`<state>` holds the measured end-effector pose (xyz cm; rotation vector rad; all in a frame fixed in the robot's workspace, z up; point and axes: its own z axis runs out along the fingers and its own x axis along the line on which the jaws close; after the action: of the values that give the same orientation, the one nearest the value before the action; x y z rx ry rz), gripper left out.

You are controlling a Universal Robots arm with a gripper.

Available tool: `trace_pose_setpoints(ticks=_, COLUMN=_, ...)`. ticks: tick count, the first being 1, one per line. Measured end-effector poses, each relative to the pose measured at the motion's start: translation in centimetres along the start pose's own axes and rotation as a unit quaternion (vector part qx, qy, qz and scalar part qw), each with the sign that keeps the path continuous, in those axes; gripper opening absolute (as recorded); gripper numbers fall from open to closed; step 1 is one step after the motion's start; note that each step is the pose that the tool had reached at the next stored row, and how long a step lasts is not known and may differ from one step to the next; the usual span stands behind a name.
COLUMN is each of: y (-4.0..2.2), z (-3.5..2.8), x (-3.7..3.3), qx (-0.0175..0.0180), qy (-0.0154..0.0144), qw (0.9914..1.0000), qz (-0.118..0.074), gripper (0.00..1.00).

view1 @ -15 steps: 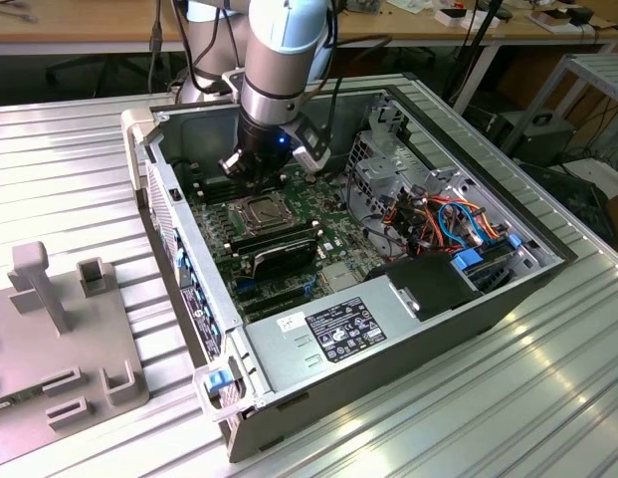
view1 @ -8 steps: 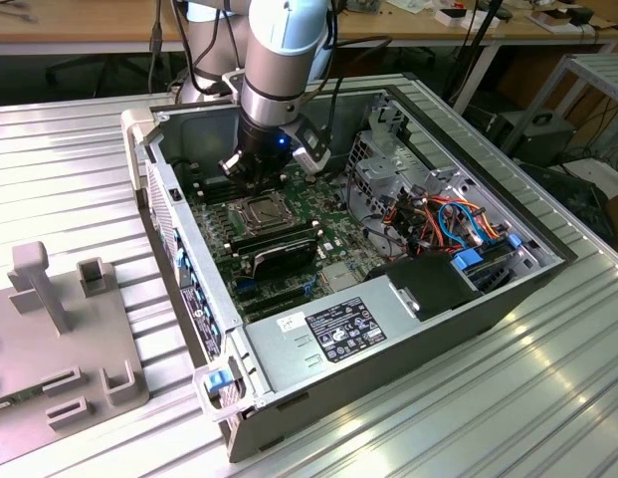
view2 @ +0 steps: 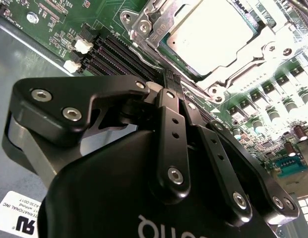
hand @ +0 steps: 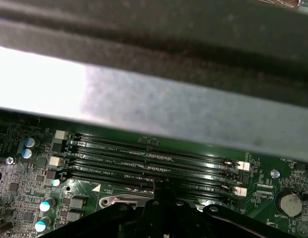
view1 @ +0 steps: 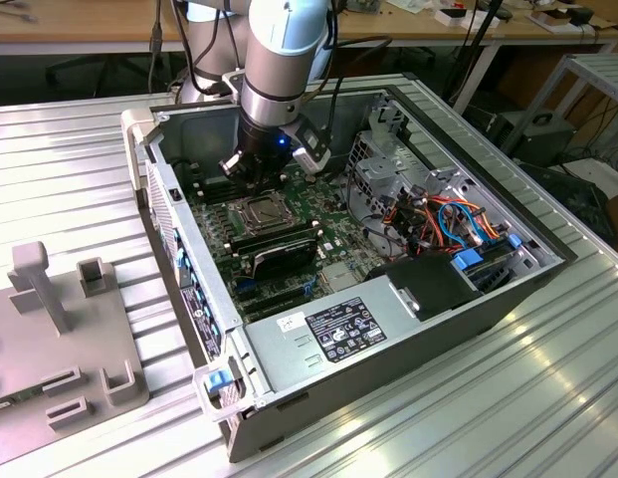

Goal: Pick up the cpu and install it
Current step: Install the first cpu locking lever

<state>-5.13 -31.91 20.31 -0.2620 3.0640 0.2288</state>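
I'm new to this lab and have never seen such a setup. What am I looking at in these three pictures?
The exterior view shows a robot arm reaching down into an open computer case that lies on a ribbed metal table. The other two pictures come from cameras riding near the arm's wrist. In the second wrist view the black gripper has its jaws closed together with nothing between them, just beside the socket frame. The cpu, a silver square, already sits in that socket on the green motherboard. The first wrist view shows the long memory slots beside the socket.
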Motion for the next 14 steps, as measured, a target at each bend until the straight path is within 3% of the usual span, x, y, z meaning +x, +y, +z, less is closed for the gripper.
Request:
trace_pose_setpoints(ticks=8, y=0.1, z=-0.4, x=-0.11, qx=0.0, qy=0.0, qw=1.0, qz=0.0, gripper=0.11)
trace_pose_setpoints(ticks=10, y=0.39, z=-0.99, x=-0.2, qx=0.001, qy=0.0001, qw=1.0, qz=0.0, gripper=0.11)
trace_pose_setpoints(ticks=14, y=0.48, z=-1.32, x=-0.23, qx=0.0012, qy=0.0001, qw=1.0, qz=0.0, gripper=0.11)
